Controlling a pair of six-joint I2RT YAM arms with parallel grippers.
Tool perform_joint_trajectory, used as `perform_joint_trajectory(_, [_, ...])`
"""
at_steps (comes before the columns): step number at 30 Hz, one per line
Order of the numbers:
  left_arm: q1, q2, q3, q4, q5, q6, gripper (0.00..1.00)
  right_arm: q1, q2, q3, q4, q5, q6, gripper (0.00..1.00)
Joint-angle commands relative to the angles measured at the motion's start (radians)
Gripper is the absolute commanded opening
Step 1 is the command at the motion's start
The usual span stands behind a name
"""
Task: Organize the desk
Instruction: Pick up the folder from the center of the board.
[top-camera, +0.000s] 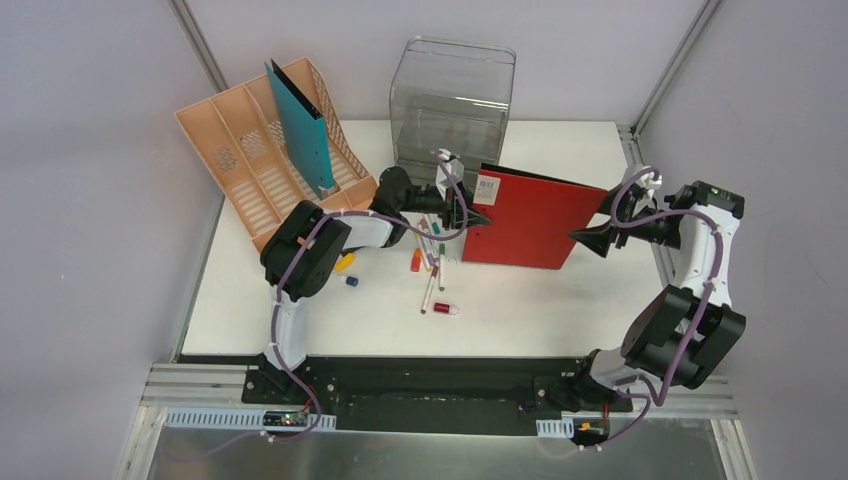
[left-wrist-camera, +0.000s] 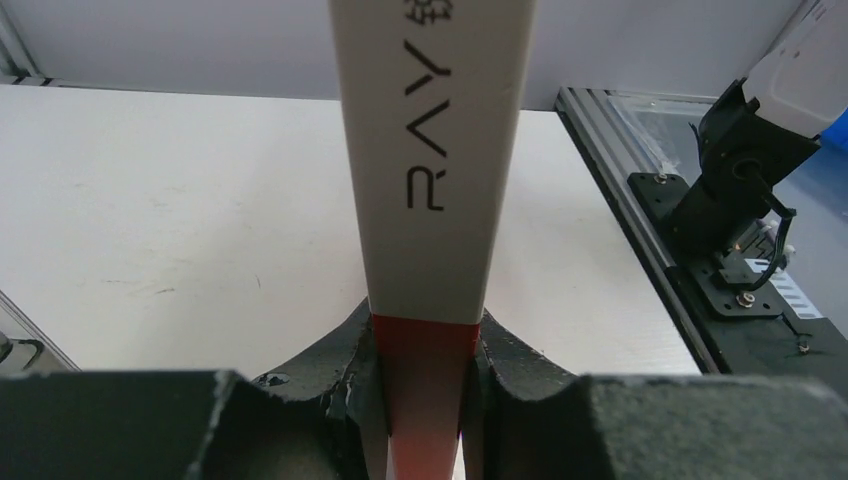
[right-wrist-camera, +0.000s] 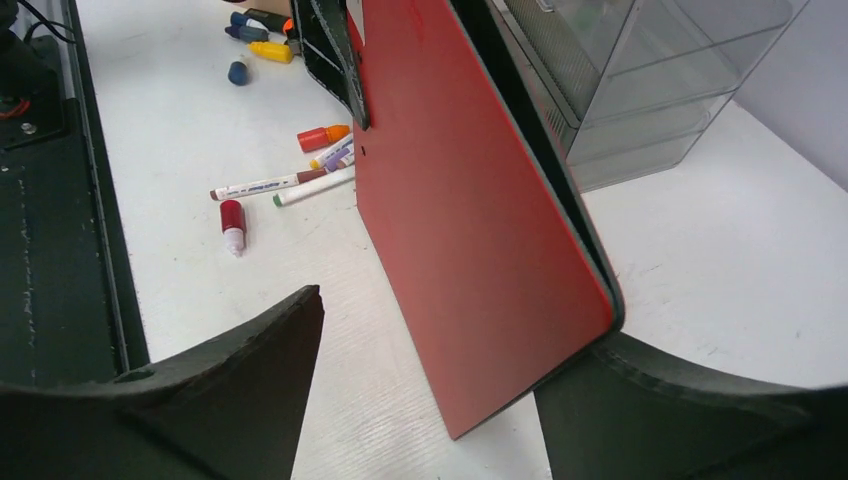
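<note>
The desk (top-camera: 300, 310) lies in front of the two arm bases and fills the middle of the top view. Its black front rail runs along the near edge. At the far left corner stands a peach file rack (top-camera: 235, 150), turned at an angle, and a teal folder (top-camera: 300, 125) stands upright in one of its slots. At the middle of the far edge stands a clear grey drawer box (top-camera: 455, 100).

Near the centre of the desk a red folder (top-camera: 525, 220) is held tilted in the air, with its long side running from left to right. The left gripper (left-wrist-camera: 425, 350) pinches the spine of this folder. In the left wrist view both fingers (left-wrist-camera: 330, 375) press against the red spine, just under a white label (the letters RAY can be read on it). The right gripper (right-wrist-camera: 455, 330) is at the other end of the folder, with its fingers spread wide. The free end of the folder lies between them. It is close against one finger (right-wrist-camera: 660, 400), though I cannot tell if it touches, and it is well apart from the other one.

Just left of the folder, below the left gripper, several markers (top-camera: 430, 255) lie loose on the desk in a small heap. A small red bottle (top-camera: 445, 309) lies alone, a little closer to the near edge. A yellow piece (top-camera: 344, 263) and a small blue cap (top-camera: 352, 281) lie more toward the left edge, beside the left arm.
</note>
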Motion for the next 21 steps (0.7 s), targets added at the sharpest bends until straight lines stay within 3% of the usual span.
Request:
perform_joint_trajectory(1, [-0.01,-0.024,0.039,0.122,-0.02,-0.078,0.0,0.0,-0.004,0.032,-0.196,-0.015,0.064,0.75])
perform_joint_trajectory(6, [-0.04,-0.069,-0.005,0.052,-0.041,0.047,0.0,0.001,-0.031,0.016,-0.197,-0.009,0.052,0.83])
perform_joint_trajectory(13, [-0.056,-0.066,-0.049,0.039,-0.052,0.109,0.56,0.024,-0.052,0.0,-0.197,0.028,0.044,0.75])
perform_joint_trajectory(16, [-0.055,-0.052,-0.053,0.057,-0.05,0.111,0.7,0.038,-0.058,-0.015,-0.198,0.039,0.039,0.74])
perform_joint_trajectory(19, [-0.061,-0.035,-0.049,0.068,-0.049,0.107,0.74,0.051,-0.069,-0.025,-0.197,0.052,0.029,0.74])
perform_joint_trajectory(20, [-0.063,-0.029,-0.045,0.069,-0.049,0.104,0.72,0.054,-0.073,-0.027,-0.197,0.056,0.028,0.73])
perform_joint_trajectory(21, [-0.065,-0.023,-0.036,0.07,-0.048,0.1,0.64,0.057,-0.075,-0.025,-0.196,0.057,0.031,0.73])
